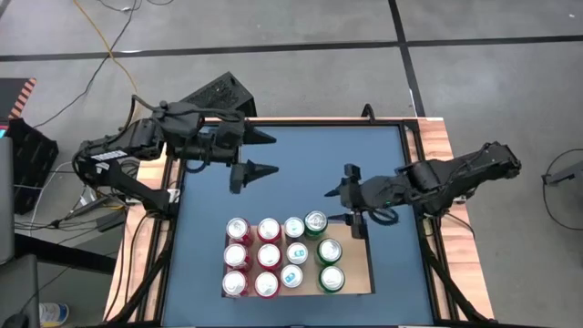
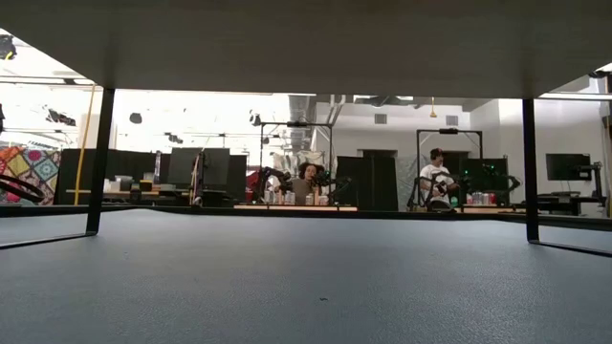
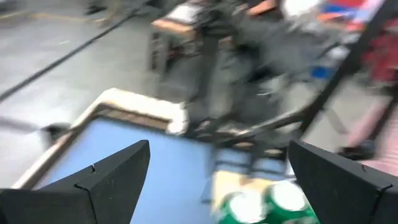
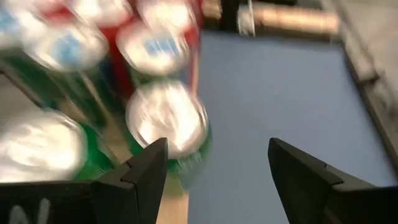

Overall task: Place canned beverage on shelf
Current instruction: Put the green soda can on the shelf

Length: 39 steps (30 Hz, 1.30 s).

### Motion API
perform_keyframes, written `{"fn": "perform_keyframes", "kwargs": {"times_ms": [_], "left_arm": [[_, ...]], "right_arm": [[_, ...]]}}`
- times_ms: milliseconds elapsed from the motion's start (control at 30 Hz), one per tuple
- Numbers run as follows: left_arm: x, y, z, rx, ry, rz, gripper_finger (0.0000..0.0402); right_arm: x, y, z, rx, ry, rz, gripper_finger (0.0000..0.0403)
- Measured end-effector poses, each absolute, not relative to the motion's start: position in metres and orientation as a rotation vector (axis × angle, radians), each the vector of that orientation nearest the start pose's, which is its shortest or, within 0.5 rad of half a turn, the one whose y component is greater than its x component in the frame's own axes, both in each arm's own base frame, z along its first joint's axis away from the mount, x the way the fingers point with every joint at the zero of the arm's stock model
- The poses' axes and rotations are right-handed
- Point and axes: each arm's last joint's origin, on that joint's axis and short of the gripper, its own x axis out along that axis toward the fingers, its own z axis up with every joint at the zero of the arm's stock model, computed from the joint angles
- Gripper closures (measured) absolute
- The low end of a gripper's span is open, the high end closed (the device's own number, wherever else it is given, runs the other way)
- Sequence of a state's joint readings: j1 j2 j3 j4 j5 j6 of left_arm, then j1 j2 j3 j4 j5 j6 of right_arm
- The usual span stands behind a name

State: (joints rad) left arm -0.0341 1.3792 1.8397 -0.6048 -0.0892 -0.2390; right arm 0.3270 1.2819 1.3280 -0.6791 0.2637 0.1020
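Cans crowd the shelf; both arms hang empty over the counter.

Shelf (image 1: 363,273), lower centre on the blue counter (image 1: 291,173), is mostly hidden under twelve cans (image 1: 278,255). Left gripper (image 1: 260,155) upper left, right gripper (image 1: 353,199) beside the top green can (image 1: 315,221): fingers open.

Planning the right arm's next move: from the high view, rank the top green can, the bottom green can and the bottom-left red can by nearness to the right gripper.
From the right gripper:
1. Top green can, at the block's near corner beside it.
2. Bottom green can, same column, far end of the shelf.
3. Bottom-left red can, the opposite corner.
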Motion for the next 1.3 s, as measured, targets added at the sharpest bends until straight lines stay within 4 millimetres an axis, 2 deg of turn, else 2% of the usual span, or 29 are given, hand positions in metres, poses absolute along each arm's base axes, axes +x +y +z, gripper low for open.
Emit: {"fn": "perform_keyframes", "kwargs": {"times_ms": [100, 233, 367, 533, 633, 833, 1033, 1300], "left_arm": [[0.257, -0.003, 0.506, -0.217, 0.18, 0.168, 0.0033], [0.257, -0.004, 0.503, -0.231, 0.203, 0.186, 0.0033], [0.256, -0.007, 0.503, -0.242, 0.202, 0.218, 0.0033], [0.255, -0.015, 0.503, -0.242, 0.198, 0.242, 0.0033], [0.255, -0.021, 0.501, -0.247, 0.215, 0.221, 0.0033], [0.253, -0.03, 0.5, -0.239, 0.233, 0.188, 0.0033], [0.253, -0.033, 0.5, -0.228, 0.238, 0.18, 0.0033], [0.252, -0.033, 0.498, -0.197, 0.247, 0.22, 0.0033]], "right_arm": [[0.248, 0.081, 0.394, -0.158, 0.539, 0.054, 0.0139], [0.248, 0.077, 0.401, -0.225, 0.522, 0.068, 0.0139], [0.265, 0.072, 0.397, -0.192, 0.512, 0.125, 0.0139], [0.286, 0.082, 0.372, -0.128, 0.618, 0.228, 0.0138], [0.294, 0.088, 0.365, -0.121, 0.633, 0.239, 0.0137], [0.293, 0.093, 0.371, -0.14, 0.653, 0.196, 0.0137], [0.289, 0.09, 0.386, -0.166, 0.648, 0.13, 0.0137], [0.289, 0.087, 0.386, -0.166, 0.657, 0.123, 0.0137]]}}
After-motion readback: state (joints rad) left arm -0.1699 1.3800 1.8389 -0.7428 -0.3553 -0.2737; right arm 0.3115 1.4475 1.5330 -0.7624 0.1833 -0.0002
